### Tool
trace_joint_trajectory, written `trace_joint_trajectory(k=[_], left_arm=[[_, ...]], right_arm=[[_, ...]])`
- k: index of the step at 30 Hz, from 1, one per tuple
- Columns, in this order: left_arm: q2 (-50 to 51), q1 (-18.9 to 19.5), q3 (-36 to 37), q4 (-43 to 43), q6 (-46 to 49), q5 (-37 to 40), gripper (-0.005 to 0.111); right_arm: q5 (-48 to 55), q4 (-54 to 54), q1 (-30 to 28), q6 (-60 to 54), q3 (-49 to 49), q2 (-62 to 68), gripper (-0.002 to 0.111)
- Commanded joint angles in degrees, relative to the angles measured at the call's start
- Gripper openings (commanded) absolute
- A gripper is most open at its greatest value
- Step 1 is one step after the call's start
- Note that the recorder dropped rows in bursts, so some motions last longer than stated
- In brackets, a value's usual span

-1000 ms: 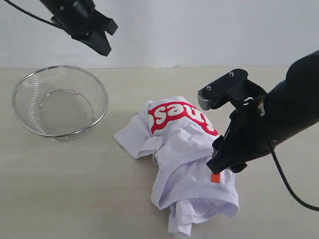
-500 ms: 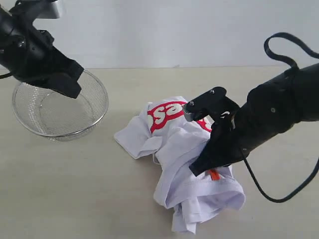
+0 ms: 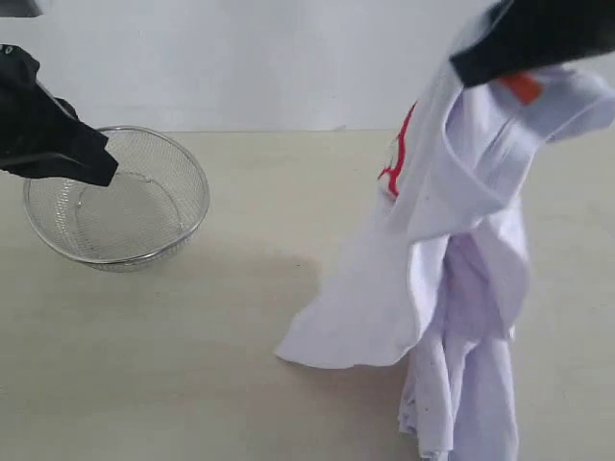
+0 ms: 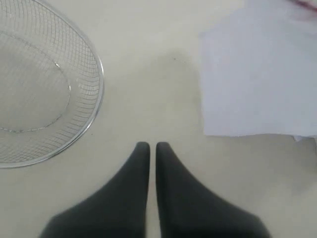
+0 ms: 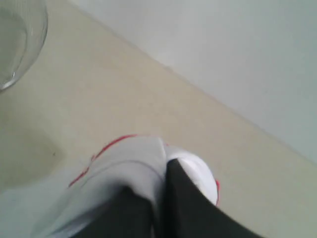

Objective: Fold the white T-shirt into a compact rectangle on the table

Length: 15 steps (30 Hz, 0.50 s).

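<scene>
The white T-shirt (image 3: 452, 250) hangs in the air from the upper right of the exterior view, its lower folds trailing down to the table (image 3: 240, 365). Red lettering (image 3: 396, 163) shows along one edge and an orange tag (image 3: 524, 86) near the top. My right gripper (image 3: 466, 69) is shut on the shirt's cloth beside that tag; in the right wrist view white fabric (image 5: 133, 163) is pinched between its black fingers (image 5: 183, 203). My left gripper (image 4: 149, 147) is shut and holds nothing, hovering by the basket.
A round silver wire-mesh basket (image 3: 115, 197) stands at the left of the table, seen also as the basket (image 4: 39, 89) in the left wrist view. The left arm (image 3: 48, 134) hangs over its left rim. A pale wall rises behind the table's far edge.
My right gripper closed on the crumpled shirt near the orange tag and lifted it high to the upper right, so it now hangs. The left arm moved across to the basket.
</scene>
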Motion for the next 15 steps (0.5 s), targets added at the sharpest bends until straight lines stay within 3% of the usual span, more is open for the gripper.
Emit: trace_joint_trajectory(k=[1, 5, 8, 15], left_arm=[[0.7, -0.2, 0.4, -1.2, 0.0, -1.1, 0.004], [0.7, -0.2, 0.4, -3.6, 3.0, -1.2, 0.004], [0.7, -0.2, 0.4, -8.4, 8.5, 2.2, 0.004], [0.7, -0.6, 4.9, -33.8, 25.8, 11.5, 0.004]], right_arm=[[1.8, -1.2, -0.1, 1.1, -4.1, -4.4, 0.0], [2.1, -1.7, -0.1, 0.5, -4.9, -4.3, 0.0], [-4.6, -3.4, -0.1, 1.7, -5.7, -4.5, 0.0], [1.8, -7.7, -0.1, 5.5, -13.9, -2.2, 0.0]])
